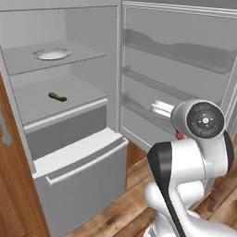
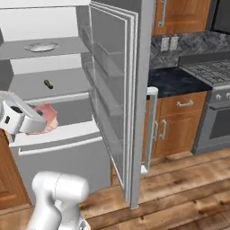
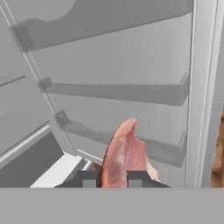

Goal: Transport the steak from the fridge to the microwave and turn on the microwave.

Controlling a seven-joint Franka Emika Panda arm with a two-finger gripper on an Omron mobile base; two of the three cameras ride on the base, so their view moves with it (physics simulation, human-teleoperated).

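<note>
Left base view: the fridge (image 1: 69, 115) stands open, its door swung to the right with grey door racks. A white plate (image 1: 51, 54) sits on the upper shelf and a small dark green item (image 1: 57, 96) lies near the middle of the shelf below it. The arm rises at the lower right, and its wrist blocks the tool. A sliver of red shows at the wrist's left edge, in front of the lower door rack.

Right base view: the steak (image 2: 47, 117) hangs just right of the white hand, out in front of the fridge's lower drawer and above its front lip, clear of every shelf. To the right of the open door are a dark bench (image 2: 173, 81), wooden cabinets and a gas stove (image 2: 211, 72).

Hand view: the tool (image 3: 112, 179) is closed on the steak (image 3: 124, 155), its two dark fingertips (image 3: 89, 178) pressed to either side of the slab's lower end. The steak stands edge-on between them and rises up past the tips, in front of the door racks.
</note>
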